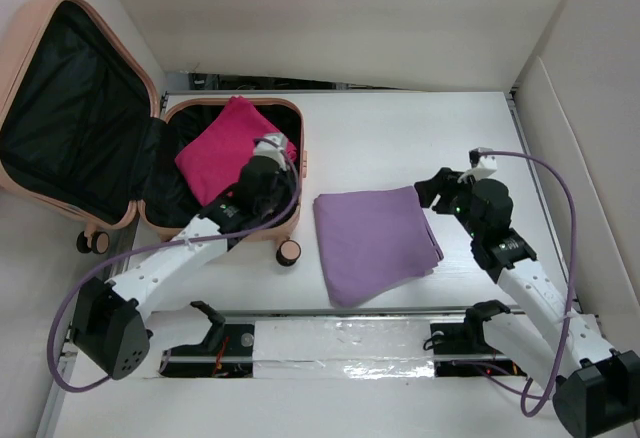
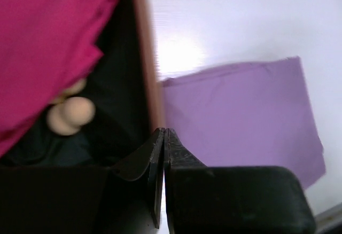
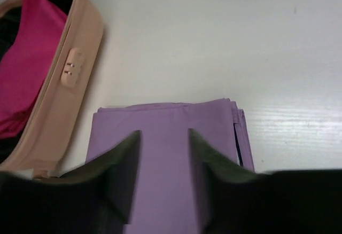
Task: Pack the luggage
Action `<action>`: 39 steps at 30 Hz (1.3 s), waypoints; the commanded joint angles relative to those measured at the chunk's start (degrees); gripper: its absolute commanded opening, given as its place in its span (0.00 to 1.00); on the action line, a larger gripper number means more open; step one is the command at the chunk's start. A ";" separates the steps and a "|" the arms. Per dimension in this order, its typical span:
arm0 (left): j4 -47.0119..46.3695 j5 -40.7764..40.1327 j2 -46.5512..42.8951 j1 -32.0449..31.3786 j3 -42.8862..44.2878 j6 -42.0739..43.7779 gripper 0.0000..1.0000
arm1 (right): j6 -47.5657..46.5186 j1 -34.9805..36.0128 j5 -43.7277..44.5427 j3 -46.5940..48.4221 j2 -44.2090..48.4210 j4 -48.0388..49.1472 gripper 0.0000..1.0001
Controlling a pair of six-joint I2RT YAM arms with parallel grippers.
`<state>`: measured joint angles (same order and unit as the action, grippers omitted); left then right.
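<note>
Suitcase (image 1: 301, 171), peach-pink hard-shell, lies open at far left of white table (image 1: 400, 128); folded purple cloth (image 1: 375, 241) just beside it sits under the right gripper (image 3: 163, 138), jaws spread and empty, while left gripper (image 2: 163, 135) hangs shut over suitcase wall.

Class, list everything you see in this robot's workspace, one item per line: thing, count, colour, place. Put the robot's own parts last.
luggage: one, peach-pink with black lining, lying open at the left of the table
magenta cloth: one, magenta, folded inside the luggage's right half
purple cloth: one, purple, folded on the table just right of the luggage
table: one, white, under everything
left gripper: one, black, shut and empty, over the luggage's right rim
right gripper: one, black, open, over the purple cloth's right side
</note>
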<state>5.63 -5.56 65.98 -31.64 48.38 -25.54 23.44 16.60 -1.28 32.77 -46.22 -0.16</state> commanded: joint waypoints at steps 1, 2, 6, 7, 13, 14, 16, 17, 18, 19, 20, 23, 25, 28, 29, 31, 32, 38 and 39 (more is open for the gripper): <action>-5.63 0.57 0.37 -9.64 2.41 -1.97 0.00 | 0.98 0.45 7.51 -2.53 -1.15 2.45 0.68; -3.97 -4.32 2.30 -13.06 3.20 -1.88 0.01 | 1.51 0.45 7.78 -2.98 -3.07 2.71 0.75; 0.86 -16.14 7.23 -26.88 8.64 -3.37 0.37 | 4.59 -3.49 3.41 -3.86 -9.92 4.38 0.87; 1.14 -16.32 7.76 -28.12 8.83 -4.07 0.49 | 5.81 -4.55 2.00 -4.21 -11.25 5.25 0.87; -1.76 -14.13 4.78 -28.13 2.25 -8.38 0.64 | 6.52 -6.76 -2.85 -4.74 -20.75 9.56 0.86; -1.50 -14.04 4.78 -28.13 1.20 -8.82 0.64 | 6.96 -7.28 -3.03 -4.65 -21.80 10.00 0.85; -0.80 -13.95 4.60 -28.13 0.23 -10.14 0.64 | 8.02 -7.28 -4.34 -4.56 -25.21 12.11 0.82; -0.79 -14.21 4.43 -28.13 -0.39 -10.40 0.64 | 8.20 -7.28 -4.52 -4.04 -26.46 12.47 0.81; -0.79 -14.30 4.34 -28.13 -1.61 -11.02 0.64 | 8.29 -7.28 -5.22 -3.69 -27.77 12.99 0.79; -0.71 -14.39 4.25 -28.13 -2.14 -11.20 0.64 | 8.29 -7.28 -5.92 -3.25 -28.74 12.73 0.74; -0.45 -14.56 4.25 -28.13 -2.58 -11.46 0.64 | 8.63 -7.81 -5.93 -2.72 -29.62 12.73 0.72; 0.87 -14.39 4.16 -28.13 -3.47 -11.73 0.64 | 10.13 -9.56 -8.82 -2.63 -31.99 14.92 0.58; 0.18 -14.30 3.81 -28.13 -4.96 -11.90 0.65 | 11.44 -12.28 -13.21 -2.80 -33.76 17.56 0.46; -0.53 -13.51 4.51 -28.13 -5.75 -11.64 0.65 | 12.50 -15.01 -18.40 -2.63 -37.62 20.81 0.18; -0.53 -13.16 4.86 -28.13 -5.67 -11.20 0.65 | 12.77 -15.54 -19.10 -2.37 -38.33 21.43 0.14; -1.14 -13.33 6.00 -28.13 -5.93 -11.02 0.65 | 13.47 -17.29 -20.25 -1.49 -39.83 22.92 0.04; -1.67 -13.42 6.36 -28.13 -6.10 -11.02 0.65 | 13.73 -18.00 -20.17 -1.14 -40.00 23.19 0.03; -5.01 -13.68 11.70 -28.13 -4.26 -10.85 0.66 | 12.86 -20.29 -14.28 4.92 -40.35 20.91 0.01; -5.27 -13.69 12.68 -28.13 -3.30 -10.93 0.66 | 12.86 -20.90 -13.67 5.45 -40.53 20.91 0.00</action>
<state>2.76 -18.50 76.31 -59.83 42.83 -36.51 36.69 -2.90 -18.31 33.89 -86.61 17.26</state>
